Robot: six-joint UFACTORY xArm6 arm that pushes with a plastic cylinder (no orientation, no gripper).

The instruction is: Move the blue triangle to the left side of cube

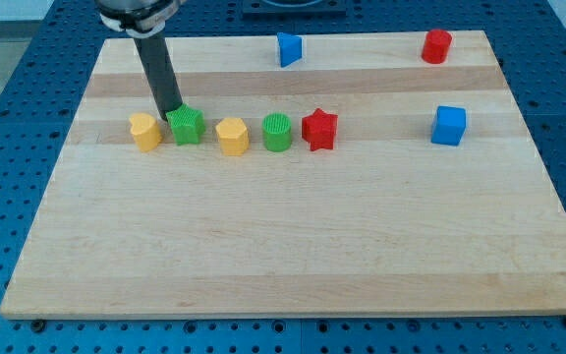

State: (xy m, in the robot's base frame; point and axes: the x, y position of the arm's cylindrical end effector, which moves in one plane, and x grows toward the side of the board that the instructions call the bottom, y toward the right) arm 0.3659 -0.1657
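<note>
A single view looks down at a slant from beyond the near long edge of the wooden board (293, 256), facing its far edge (which sits at the view's top). It stands near enough that the board fills most of the frame, blue perforated table (28, 118) at the margins.

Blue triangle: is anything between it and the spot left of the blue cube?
Nothing visible. The blue triangle sits near the view's top, and the board between it and the left side of the blue cube is bare. My tip is by the green block.
</note>
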